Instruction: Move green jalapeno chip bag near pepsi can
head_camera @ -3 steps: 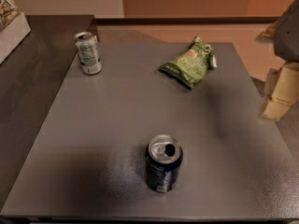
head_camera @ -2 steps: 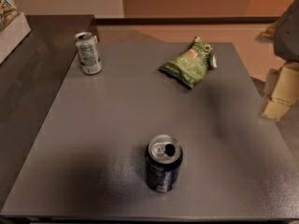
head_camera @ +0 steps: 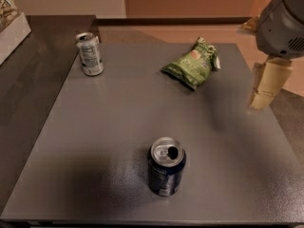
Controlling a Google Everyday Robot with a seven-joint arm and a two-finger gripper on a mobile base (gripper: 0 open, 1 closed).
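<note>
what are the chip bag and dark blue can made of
The green jalapeno chip bag looks like thin foil or plastic film: crinkled, shiny. The pepsi can is probably aluminium: bright silver top, glossy navy side. The end effector hangs at the right of the table.

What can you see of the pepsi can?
Pepsi can: dark navy, silver top with a dark opening, pale label patch low on its side. Looks metal, upright on the grey table, near its front edge. Nothing touches it; the tool hangs apart at the right edge.

Gripper (head_camera: 259, 101) at the right edge of view, pointing downward, beneath grey wrist housing (head_camera: 284, 22), seemingly held aloft
</note>
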